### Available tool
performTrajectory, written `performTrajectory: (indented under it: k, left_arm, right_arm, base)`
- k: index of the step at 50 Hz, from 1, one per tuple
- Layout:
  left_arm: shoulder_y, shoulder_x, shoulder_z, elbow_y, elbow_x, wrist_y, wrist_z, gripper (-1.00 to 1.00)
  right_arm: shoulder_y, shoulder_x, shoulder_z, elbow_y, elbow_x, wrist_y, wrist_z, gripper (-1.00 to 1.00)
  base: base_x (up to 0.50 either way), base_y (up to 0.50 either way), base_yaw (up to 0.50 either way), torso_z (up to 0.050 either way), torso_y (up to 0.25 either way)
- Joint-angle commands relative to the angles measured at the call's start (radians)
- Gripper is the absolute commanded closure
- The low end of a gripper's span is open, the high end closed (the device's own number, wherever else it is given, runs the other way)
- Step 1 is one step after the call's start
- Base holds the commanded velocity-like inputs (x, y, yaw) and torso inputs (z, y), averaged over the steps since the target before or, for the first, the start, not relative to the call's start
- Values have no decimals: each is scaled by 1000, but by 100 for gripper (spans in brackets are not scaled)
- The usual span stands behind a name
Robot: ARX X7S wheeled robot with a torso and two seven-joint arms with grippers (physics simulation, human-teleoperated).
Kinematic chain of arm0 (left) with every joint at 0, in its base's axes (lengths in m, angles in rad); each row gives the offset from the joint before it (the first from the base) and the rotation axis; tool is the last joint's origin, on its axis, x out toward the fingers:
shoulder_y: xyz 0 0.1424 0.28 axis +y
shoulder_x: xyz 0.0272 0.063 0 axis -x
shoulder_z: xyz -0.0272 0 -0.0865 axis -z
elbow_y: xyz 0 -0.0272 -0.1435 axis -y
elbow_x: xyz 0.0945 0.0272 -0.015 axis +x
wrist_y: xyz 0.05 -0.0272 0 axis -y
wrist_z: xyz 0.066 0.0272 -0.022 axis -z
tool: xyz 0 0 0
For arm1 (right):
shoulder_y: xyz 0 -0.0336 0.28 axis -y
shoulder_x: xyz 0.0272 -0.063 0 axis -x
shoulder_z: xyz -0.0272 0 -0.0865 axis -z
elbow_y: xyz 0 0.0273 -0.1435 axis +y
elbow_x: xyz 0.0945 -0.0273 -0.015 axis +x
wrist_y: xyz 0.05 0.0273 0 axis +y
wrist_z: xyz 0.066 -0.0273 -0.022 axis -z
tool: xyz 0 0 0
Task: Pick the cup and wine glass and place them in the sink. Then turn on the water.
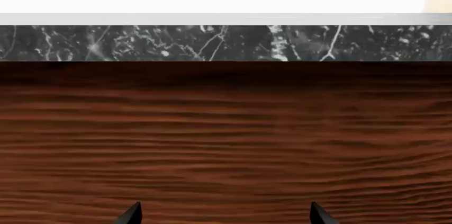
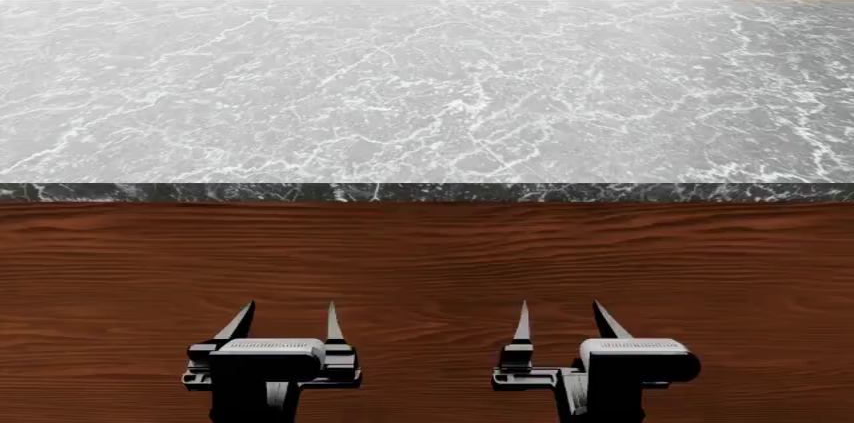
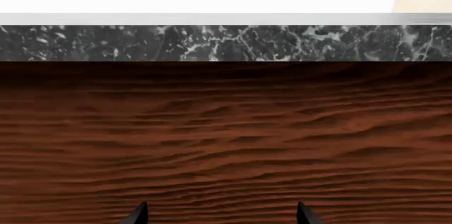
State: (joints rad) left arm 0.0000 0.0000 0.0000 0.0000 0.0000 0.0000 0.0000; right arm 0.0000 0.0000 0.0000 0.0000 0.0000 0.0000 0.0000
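Left wrist view: just the marble counter edge [image 1: 226, 43] above a brown wood cabinet front [image 1: 226, 139]. Two dark fingertips [image 1: 131, 213] of the left gripper [image 1: 224, 214] poke in, set well apart w/ nothing between, so jaws are spread and empty. No cup, wine glass or sink here.

Head view: grey veined counter [image 2: 427, 93] runs across the frame, wood front [image 2: 427, 253] below it. Left gripper [image 2: 284, 321] and right gripper [image 2: 558, 321] sit low in front of the cabinet, below counter level, both w/ prongs apart, holding nothing. Cup, wine glass, sink, tap: none in view. A pale yellow patch at the far top corner is cut off; can't tell what it is.

Right wrist view: same again, counter edge [image 3: 226, 43] over wood front [image 3: 226, 139], right gripper [image 3: 222, 214] tips spread, empty.

Progress, as I read it: nothing done yet. Still to do: find the items, pick both, put them in the sink, turn on the water.
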Motion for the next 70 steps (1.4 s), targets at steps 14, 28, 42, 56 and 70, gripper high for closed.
performTrajectory:
  k: [14, 28, 42, 56, 70]
  left_arm:
    - [-3, -72, 64, 79, -48, -96, -27, -100]
    - [-128, -141, 43, 409, -121, -507, -19, -100]
    - [-517, -190, 32, 491, -185, -904, -11, -100]
    - [-1023, -208, 10, 51, -210, -999, 37, -100]
    - [-1342, -225, 57, -461, -154, -837, 61, -100]
  right_arm:
    - [15, 49, -44, -24, 73, 33, 69, -100]
    - [192, 94, -78, -222, 74, 360, 118, -100]
    - [582, 157, -102, -234, 84, 653, 79, -100]
    - [978, 188, -81, 96, 126, 688, -2, -100]
    - [1255, 191, -85, 514, 128, 593, -54, -100]
  base:
    - [0, 0, 0, 27, 0]
    - [0, 0, 0, 50, 0]
    - [0, 0, 0, 50, 0]
    - [0, 0, 0, 42, 0]
    - [0, 0, 0, 0, 0]
